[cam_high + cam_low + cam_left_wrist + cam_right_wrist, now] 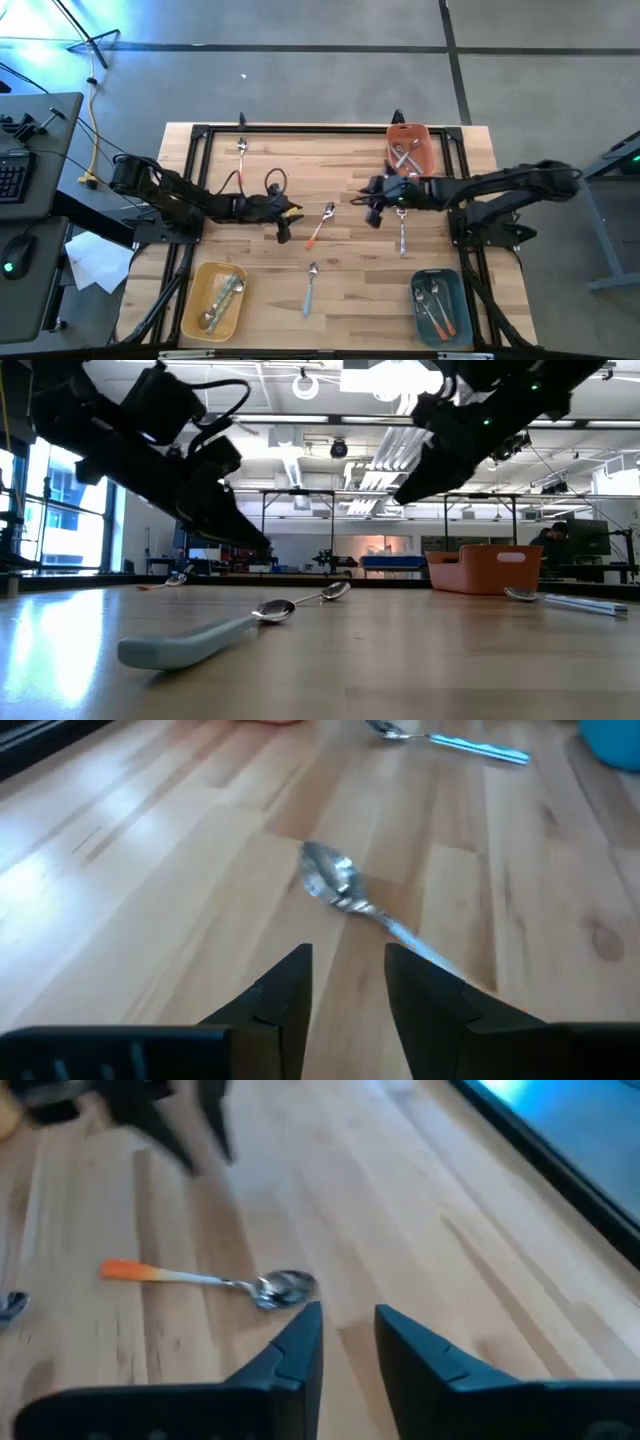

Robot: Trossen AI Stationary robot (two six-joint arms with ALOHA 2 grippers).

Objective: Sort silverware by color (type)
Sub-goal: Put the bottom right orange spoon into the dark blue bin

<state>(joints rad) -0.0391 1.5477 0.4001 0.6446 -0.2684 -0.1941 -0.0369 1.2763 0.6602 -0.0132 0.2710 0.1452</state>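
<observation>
Overhead, the orange bin (410, 146) at the table's far right holds a few plain silver pieces; the yellow tray (214, 299) at the near left holds light-handled ones, and the blue tray (438, 304) at the near right has orange-handled ones. Loose on the wood lie an orange-handled spoon (322, 224) mid-table, a blue-handled spoon (310, 286) nearer and another orange-handled spoon (241, 150) far left. The left gripper (283, 231) and right gripper (374, 212) flank the middle orange-handled spoon, fingers slightly parted, gripping nothing

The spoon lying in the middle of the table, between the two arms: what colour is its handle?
Orange; the metal-headed spoon shows it best in the right wrist view.
</observation>
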